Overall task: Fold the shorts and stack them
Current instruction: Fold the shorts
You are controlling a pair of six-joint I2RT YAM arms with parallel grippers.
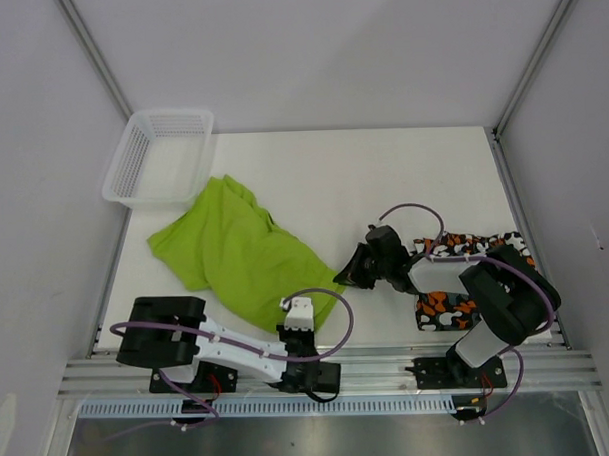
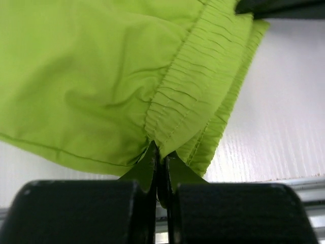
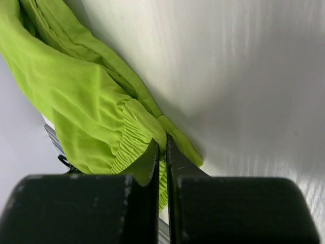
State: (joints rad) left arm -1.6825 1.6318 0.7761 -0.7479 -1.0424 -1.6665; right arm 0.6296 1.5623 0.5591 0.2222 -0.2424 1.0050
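Gripping green shorts (image 1: 248,258); camouflage shorts (image 1: 439,305) half hidden

My white desk (image 1: 383,175) carries lime green shorts (image 1: 235,252) left of centre, camouflage shorts (image 1: 473,245) at right, and a mesh basket (image 1: 127,159) at the far-left corner.

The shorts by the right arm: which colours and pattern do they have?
Orange, black and white camouflage shorts; the top external view shows them best.

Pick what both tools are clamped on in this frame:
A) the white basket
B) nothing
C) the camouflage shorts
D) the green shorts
D: the wrist views show the left tool and the right tool each shut on the gathered waistband of the green shorts; the camouflage shorts lie apart.
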